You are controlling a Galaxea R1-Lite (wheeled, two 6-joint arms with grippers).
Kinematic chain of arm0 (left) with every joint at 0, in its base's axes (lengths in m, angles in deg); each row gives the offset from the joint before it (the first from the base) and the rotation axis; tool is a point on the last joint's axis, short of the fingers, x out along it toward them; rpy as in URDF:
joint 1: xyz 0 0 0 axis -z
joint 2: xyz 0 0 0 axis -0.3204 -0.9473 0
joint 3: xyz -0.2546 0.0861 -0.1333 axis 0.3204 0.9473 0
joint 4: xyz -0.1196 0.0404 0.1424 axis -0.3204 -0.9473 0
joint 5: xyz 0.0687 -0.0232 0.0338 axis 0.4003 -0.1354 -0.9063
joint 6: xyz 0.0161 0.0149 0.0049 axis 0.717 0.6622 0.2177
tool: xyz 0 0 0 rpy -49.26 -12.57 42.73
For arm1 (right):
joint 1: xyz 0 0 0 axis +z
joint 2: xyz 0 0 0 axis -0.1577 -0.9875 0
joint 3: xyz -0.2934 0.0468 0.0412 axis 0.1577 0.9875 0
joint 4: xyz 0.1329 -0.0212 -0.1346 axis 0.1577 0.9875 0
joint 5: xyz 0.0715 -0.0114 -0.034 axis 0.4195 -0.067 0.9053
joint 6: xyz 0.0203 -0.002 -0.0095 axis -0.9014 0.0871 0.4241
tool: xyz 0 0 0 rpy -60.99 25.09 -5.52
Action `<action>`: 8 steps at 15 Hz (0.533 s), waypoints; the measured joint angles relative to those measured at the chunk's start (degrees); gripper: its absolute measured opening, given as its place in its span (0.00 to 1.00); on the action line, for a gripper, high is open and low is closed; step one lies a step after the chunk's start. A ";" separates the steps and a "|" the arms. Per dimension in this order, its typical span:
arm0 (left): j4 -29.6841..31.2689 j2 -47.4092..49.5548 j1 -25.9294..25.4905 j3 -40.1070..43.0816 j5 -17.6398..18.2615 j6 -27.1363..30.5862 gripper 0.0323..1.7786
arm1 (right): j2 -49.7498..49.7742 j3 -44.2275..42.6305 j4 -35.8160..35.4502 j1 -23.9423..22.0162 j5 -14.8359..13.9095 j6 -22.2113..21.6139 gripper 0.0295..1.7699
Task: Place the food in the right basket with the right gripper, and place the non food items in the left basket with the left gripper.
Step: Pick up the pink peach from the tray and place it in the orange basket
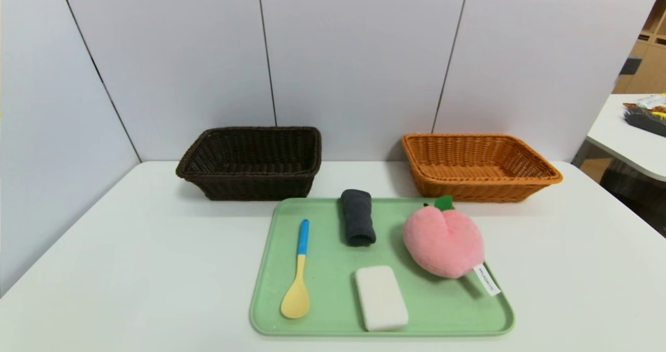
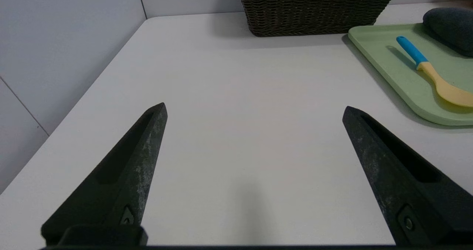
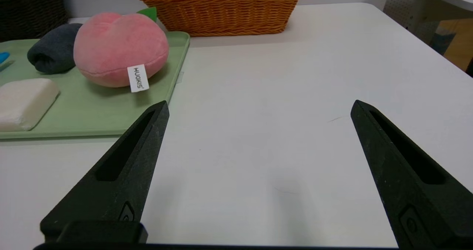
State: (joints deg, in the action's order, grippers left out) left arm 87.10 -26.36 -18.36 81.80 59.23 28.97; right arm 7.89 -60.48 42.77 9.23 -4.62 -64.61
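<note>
Peach (image 1: 443, 241) lies on the right side of a green tray (image 1: 270, 258), lower centre of the head view, its green leaf toward the orange basket (image 1: 478, 166) and its white tag trailing toward the tray's near right corner. Left of it on the tray, the rolled grey cloth (image 1: 357, 217) sits at the far edge, the white bar (image 1: 381, 297) lies near the front edge, and the spoon (image 1: 298, 274) lies along the left side, blue handle pointing away and yellow bowl toward the viewer. None of these four touch each other as far as can be seen. The dark basket (image 1: 251, 162) stands in the upper left of centre and the orange one in the upper right of centre, both against the grey wall panels, just behind the tray and well apart from each other on the white table (image 1: 104, 269). Neither arm appears in the head view. In the left wrist view, the left gripper (image 2: 255, 109) hangs over bare table with its two black fingers spread wide and nothing between them, the dark basket ahead and the spoon at the frame's right. In the right wrist view, the right gripper (image 3: 258, 108) is likewise spread wide and holding nothing over bare table, with the peach at upper left and the orange basket at top centre.
</note>
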 joint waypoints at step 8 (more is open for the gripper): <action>0.60 0.00 0.00 0.00 0.28 0.90 0.95 | -0.13 -0.30 0.99 0.00 -0.02 0.63 0.96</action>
State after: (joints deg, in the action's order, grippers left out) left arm 87.70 -26.36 -18.36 81.80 59.51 29.87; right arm 7.76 -60.78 43.76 9.23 -4.64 -63.97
